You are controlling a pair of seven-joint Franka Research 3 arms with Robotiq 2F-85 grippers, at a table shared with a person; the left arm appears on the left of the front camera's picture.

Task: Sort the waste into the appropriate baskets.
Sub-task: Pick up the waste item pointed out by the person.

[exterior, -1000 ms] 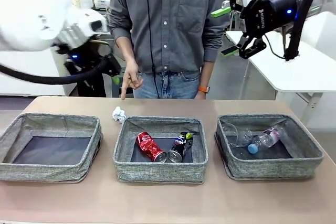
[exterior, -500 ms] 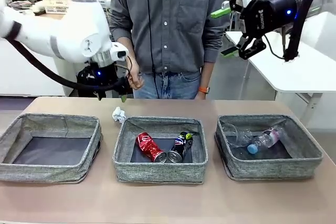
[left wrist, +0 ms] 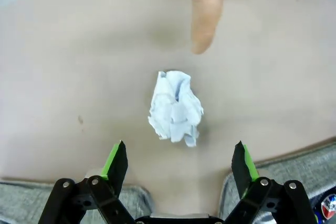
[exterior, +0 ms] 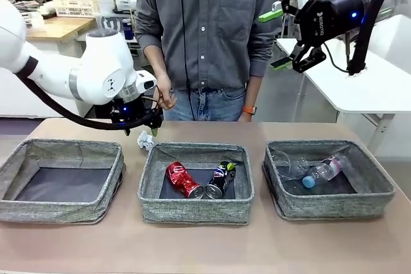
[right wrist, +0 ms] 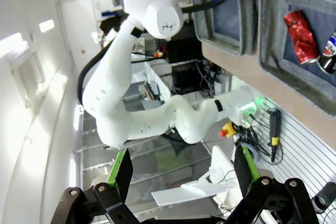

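A crumpled white paper (exterior: 146, 140) (left wrist: 176, 107) lies on the table behind the gap between the left basket (exterior: 58, 211) and the middle basket (exterior: 196, 211). My left gripper (exterior: 146, 124) (left wrist: 179, 157) hangs open just above it, green pads on either side and not touching. The person's finger (left wrist: 206, 19) points at the paper. A crushed red can (exterior: 184, 179) and a dark can (exterior: 220, 179) lie in the middle basket. The right basket (exterior: 334, 206) holds a clear bottle (exterior: 324, 171) and a clear cup (exterior: 286, 162). High at the right, my right gripper (exterior: 282, 38) (right wrist: 181, 174) stands open and empty.
The person stands at the far edge, one hand (exterior: 164, 97) just behind my left wrist. The left basket's dark bottom is bare. A white table (exterior: 359, 88) stands beyond the right side. Bare tabletop runs along the front edge.
My left arm has swung in from the left and come down over the crumpled paper. The person's pointing hand has drawn back slightly. The right arm has not moved.
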